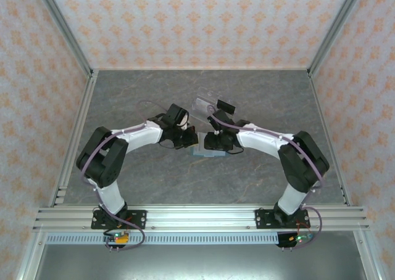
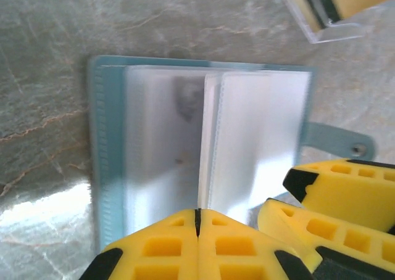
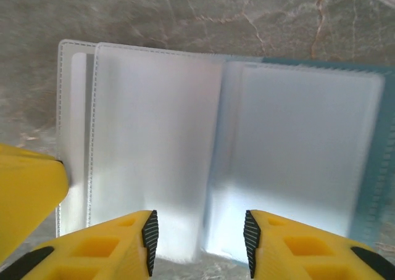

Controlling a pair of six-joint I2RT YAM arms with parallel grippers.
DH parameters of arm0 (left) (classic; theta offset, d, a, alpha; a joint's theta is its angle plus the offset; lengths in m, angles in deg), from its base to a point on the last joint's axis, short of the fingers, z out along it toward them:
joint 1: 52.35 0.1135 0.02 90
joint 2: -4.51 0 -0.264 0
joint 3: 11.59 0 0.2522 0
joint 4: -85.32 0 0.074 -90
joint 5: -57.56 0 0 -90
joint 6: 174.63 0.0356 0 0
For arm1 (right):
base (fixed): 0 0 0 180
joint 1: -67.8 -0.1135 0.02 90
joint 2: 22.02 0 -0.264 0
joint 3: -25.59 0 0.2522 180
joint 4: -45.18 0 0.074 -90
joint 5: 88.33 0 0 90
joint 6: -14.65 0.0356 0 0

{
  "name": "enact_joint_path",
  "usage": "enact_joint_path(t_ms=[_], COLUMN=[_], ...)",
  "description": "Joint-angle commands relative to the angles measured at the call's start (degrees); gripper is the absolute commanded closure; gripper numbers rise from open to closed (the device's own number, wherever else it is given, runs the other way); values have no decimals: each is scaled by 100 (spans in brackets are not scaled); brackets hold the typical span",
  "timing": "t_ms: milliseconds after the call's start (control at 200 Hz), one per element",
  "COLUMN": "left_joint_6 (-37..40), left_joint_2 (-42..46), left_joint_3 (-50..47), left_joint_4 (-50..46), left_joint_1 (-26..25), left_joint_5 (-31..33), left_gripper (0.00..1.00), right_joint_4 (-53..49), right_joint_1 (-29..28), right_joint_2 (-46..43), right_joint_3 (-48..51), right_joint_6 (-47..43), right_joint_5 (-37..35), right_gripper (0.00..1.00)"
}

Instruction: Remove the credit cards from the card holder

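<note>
Your card holder (image 1: 207, 152) is lying open in the middle of the counter (image 1: 259, 187), right between the two arms, with its clear sleeves (image 3: 154, 144) facing up. Your left end effector (image 2: 197, 230) has its fingers pressed together at the holder's edge; can't tell if a sleeve's pinched in there. Your right end effector (image 3: 200, 240) is spread apart, one finger either side of the fold.

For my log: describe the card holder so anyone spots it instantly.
On the grey marble table, look where the left end effector meets the right end effector. The card holder lies open there; its teal cover distinguishes it from the clear plastic piece behind.
</note>
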Motion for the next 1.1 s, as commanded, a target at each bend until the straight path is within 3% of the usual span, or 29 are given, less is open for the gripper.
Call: enact_joint_path(t_ms=[0,235,475,721,866,1096], left_joint_6=[179,-219,-477,-673,-747,-875], left_joint_2=[219,-54,-501,-634,-412,-359], left_joint_3=[7,65,399,508,302,-72], left_joint_4=[-122,663,1000,1132,1102,1088], left_joint_1=[19,-98,-340,-337,-145,69], left_joint_5=[-56,-608,-860,-794,-534,-222], left_gripper=[100,100,70,54,54,62], right_joint_4=[220,269,271,392,381,257], right_joint_1=[79,236,342,370,369,369], right_joint_2=[-379,-827,-1274,-1670,-1428,-611], right_joint_3=[151,401,631,769,648,246], right_joint_6=[191,361,509,476,277,110], right_joint_5=[6,-388,-800,-852,-424,-4], right_gripper=[55,53,53,53,56,69])
